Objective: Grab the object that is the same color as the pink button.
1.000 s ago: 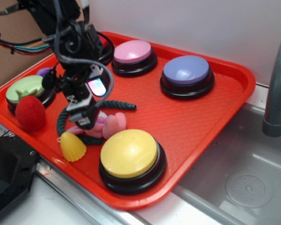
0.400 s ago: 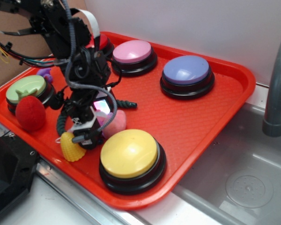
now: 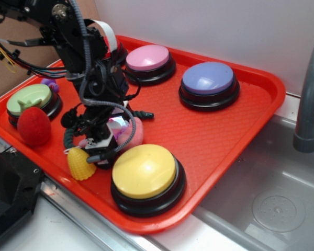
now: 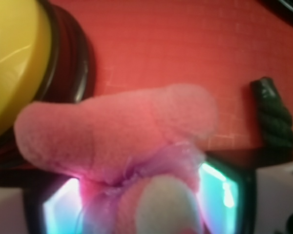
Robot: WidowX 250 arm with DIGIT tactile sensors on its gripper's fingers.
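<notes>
The small pink plush toy (image 3: 134,133) lies on the red tray (image 3: 240,130) just behind the yellow button (image 3: 144,170). My gripper (image 3: 111,142) is down over it, jaws wide apart with one lit pad on each side. In the wrist view the toy (image 4: 117,136) fills the gap between the pads (image 4: 63,212), its white bit lowest, and the gripper (image 4: 141,209) straddles it. I cannot see it squeezed. The pink button (image 3: 148,56) stands at the tray's back, beyond the arm.
A dark green rope (image 3: 140,114) lies under and beside the gripper and also shows in the wrist view (image 4: 273,117). A knobbly yellow toy (image 3: 81,163), fuzzy red ball (image 3: 34,125) and green button (image 3: 29,98) are at the left. A lavender button (image 3: 208,77) is at the back right, a sink (image 3: 272,204) to the right.
My gripper has come down from above the rope, so its fingers now sit low around the pink toy. The toy has hardly moved.
</notes>
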